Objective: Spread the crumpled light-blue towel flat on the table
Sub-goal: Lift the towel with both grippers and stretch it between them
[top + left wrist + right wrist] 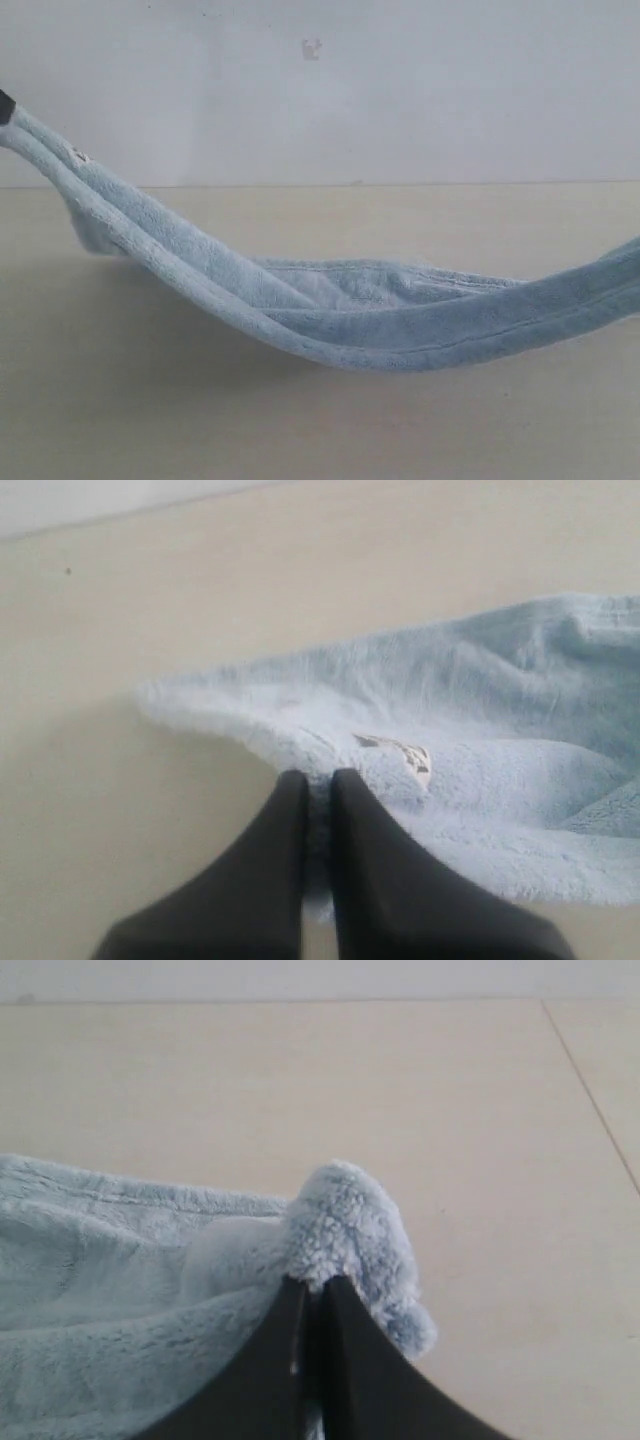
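While both claws pinch its ends, towel point(330, 310) sags.

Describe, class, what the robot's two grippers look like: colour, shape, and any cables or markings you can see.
The left gripper and the right gripper look alike: each has two matte black fingers, broad at the base and tapering to narrow tips. No cables, labels or markings show, apart from a tiny pale speck on one right finger. The arms behind them are out of view.
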`<state>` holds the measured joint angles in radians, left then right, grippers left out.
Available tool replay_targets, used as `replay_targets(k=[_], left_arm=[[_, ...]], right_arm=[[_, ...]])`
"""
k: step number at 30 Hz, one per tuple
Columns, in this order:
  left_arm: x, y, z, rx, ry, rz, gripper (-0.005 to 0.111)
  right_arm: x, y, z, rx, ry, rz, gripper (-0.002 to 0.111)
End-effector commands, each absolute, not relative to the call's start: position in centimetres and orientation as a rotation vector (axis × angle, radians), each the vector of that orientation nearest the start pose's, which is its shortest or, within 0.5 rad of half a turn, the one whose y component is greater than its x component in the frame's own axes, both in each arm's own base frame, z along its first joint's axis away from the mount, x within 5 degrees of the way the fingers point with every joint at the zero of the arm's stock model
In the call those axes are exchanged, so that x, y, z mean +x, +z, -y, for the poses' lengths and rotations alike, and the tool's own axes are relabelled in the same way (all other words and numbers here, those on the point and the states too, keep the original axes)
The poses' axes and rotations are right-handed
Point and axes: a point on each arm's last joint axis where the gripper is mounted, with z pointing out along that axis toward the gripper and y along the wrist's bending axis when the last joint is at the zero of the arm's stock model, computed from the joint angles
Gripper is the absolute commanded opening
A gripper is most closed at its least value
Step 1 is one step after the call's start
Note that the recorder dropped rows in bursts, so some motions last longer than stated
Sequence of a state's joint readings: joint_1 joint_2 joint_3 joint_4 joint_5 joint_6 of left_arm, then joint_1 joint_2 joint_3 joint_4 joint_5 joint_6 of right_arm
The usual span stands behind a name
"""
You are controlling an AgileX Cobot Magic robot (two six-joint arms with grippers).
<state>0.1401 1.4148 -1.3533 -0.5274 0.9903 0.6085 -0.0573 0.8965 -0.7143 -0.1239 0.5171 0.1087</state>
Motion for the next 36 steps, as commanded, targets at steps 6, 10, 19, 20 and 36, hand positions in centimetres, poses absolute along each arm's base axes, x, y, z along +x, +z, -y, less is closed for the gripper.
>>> replay_targets(k=[6, 10, 19, 20, 36], left_arm=[[19.5, 44.9, 0.8, 0.35, -0.21, -2.139, 0.004], [16.3, 44.7, 1.1, 0.351, -0.185, -2.13, 0.004], [9.6, 41.5, 1.4, 0.324, -0.044, -2.1, 0.004], [8.8, 41.6, 1.3, 0.32, -0.021, -2.092, 0.004], [9.1, 39.2, 0.7, 0.313, 0.073, -2.186, 0.004]], right_arm=[[11.5, 34.5, 1.5, 0.113, -0.123, -2.077, 0.0], [8.6, 37.3, 1.4, 0.111, -0.146, -2.038, 0.0], [1.4, 40.9, 1.9, 0.081, -0.227, -1.942, 0.0], [1.0, 40.9, 2.0, 0.086, -0.228, -1.931, 0.0], [4.2, 40.3, 1.7, 0.002, -0.191, -2.083, 0.0]])
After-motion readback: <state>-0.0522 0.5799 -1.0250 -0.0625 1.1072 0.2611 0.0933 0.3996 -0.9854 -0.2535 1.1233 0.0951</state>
